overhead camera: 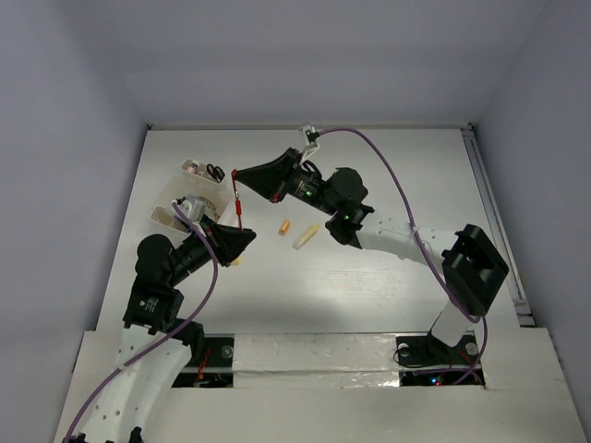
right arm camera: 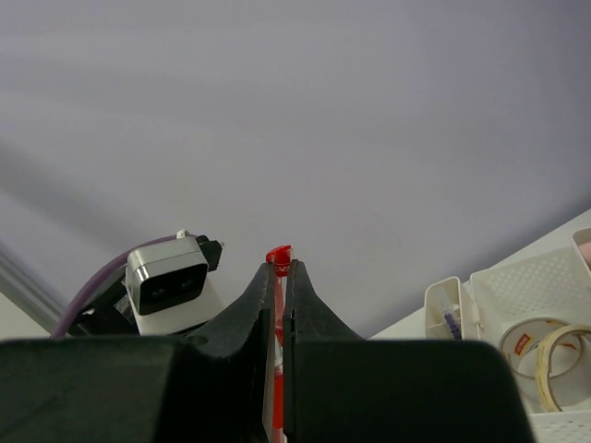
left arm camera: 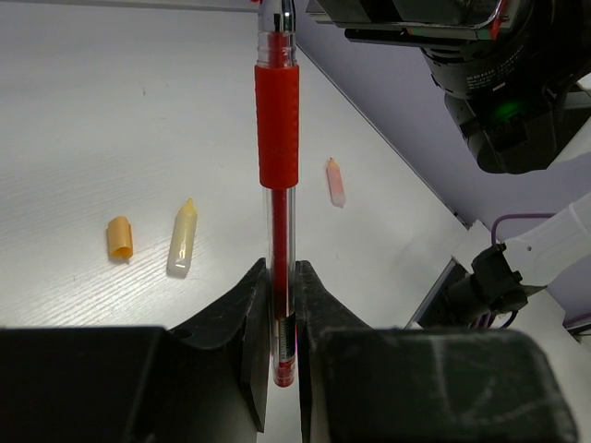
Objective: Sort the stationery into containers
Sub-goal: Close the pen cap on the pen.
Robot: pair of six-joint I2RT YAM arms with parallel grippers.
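Note:
A red pen (overhead camera: 238,198) hangs in the air between my two grippers. My left gripper (overhead camera: 245,231) is shut on its lower end, and the pen (left arm camera: 278,129) runs up from between the fingertips (left arm camera: 280,277). My right gripper (overhead camera: 236,175) is shut on the upper end, and the red end (right arm camera: 279,254) sticks out past the fingertips (right arm camera: 280,269). The whitish divided box (overhead camera: 199,196) stands just left of the pen and holds scissors (overhead camera: 214,172) and tape rolls (right arm camera: 554,360). The box also shows in the right wrist view (right arm camera: 540,281).
An orange bit (overhead camera: 284,226) and a pale yellow bit (overhead camera: 306,236) lie on the white table right of the pen. The left wrist view shows the orange bit (left arm camera: 119,236), the yellow bit (left arm camera: 182,238) and a pink bit (left arm camera: 336,181). Walls enclose the table.

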